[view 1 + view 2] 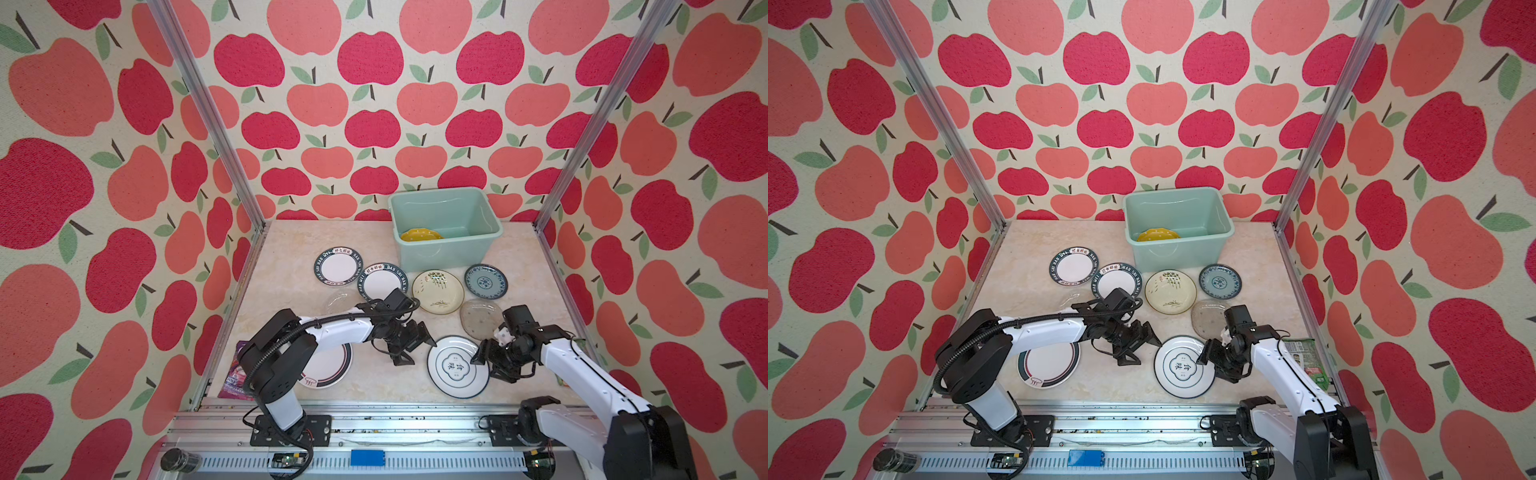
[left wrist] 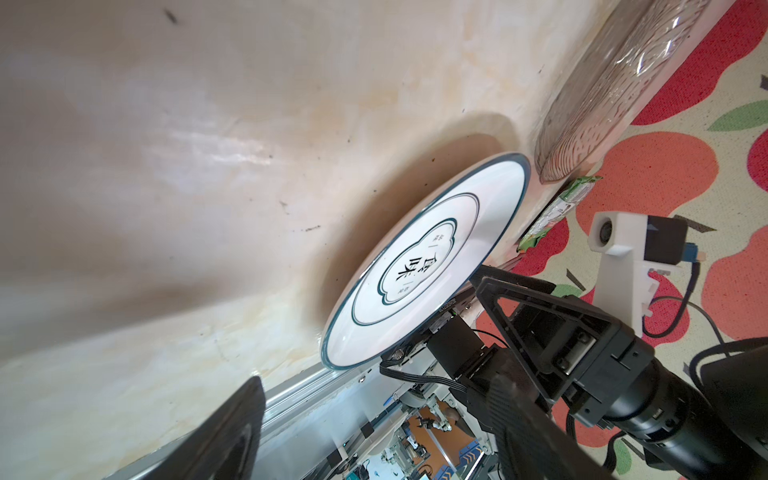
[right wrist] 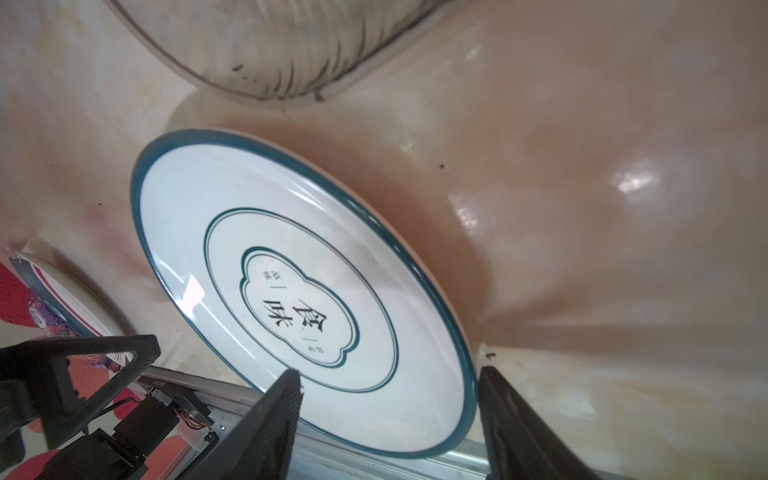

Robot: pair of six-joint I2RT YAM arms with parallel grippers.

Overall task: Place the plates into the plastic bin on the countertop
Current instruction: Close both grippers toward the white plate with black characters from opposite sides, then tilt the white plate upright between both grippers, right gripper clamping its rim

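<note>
Straddling emblem plate (image 3: 291, 270) rim, right end effector (image 3: 386, 372) spread, wrist view only, left end effector (image 1: 417, 351) spread

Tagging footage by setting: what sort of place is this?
Likely a staged robot test booth, not a real kitchen: apple-print walls framed by aluminium posts, a marble-look countertop, and two robot arms mounted on a front rail.

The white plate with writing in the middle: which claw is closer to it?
Right. The right claw has its open jaws either side of the rim of the plate. The left claw is off the opposite edge, not touching it.
</note>
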